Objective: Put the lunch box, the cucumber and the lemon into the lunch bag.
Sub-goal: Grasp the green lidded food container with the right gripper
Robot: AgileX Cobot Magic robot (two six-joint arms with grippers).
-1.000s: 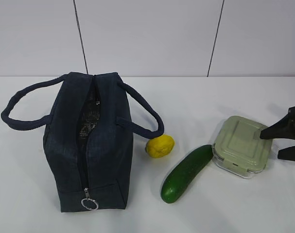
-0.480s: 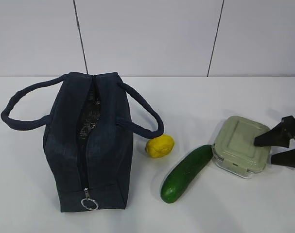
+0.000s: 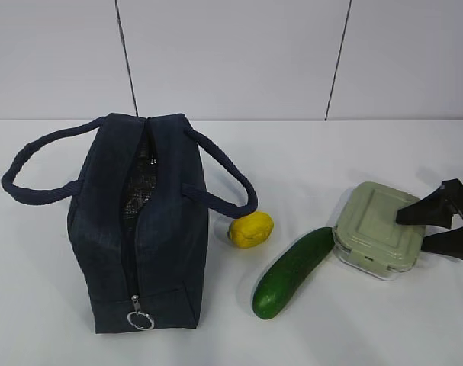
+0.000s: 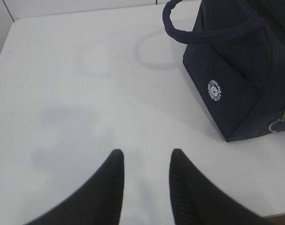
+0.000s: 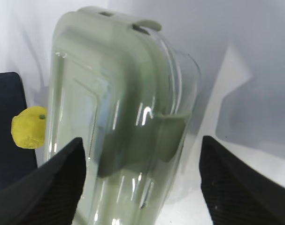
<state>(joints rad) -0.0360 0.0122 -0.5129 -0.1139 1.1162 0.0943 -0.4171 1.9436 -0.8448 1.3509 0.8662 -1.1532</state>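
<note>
Closest to me is the white surface (image 3: 345, 335). The big dark blue lunch bag (image 3: 139, 236) stands on it at the left. Its front end shows a metal ring pull (image 3: 140, 320) hanging low on the zipper. The top of the bag is open in a long slit, and I can see a bit of shiny lining inside. One looped handle (image 3: 33, 171) flops out to the left and the other handle (image 3: 227, 179) flops out to the right.

Just to the right of the bag lies the cucumber (image 3: 292, 271). It is long and dark green, and it lies at a slant. Its far end sits right beside the lunch box (image 3: 380, 229), so close I cannot tell if they touch. The lunch box has a pale green lid and a clear base.

The right claw (image 3: 445, 229) is at the right side of the lunch box. It is spread wide, with one finger over the lid's edge and the other off to the side. It is not pinching the box.

A little farther back, the yellow lemon (image 3: 251, 229) sits near the tip of the bag's right handle.

The left claw (image 4: 144, 161) shows only in its own camera. It hangs over bare surface, partly spread, holding nothing, with the bag off to its right.

Behind it all is a gray wall (image 3: 231, 53).
</note>
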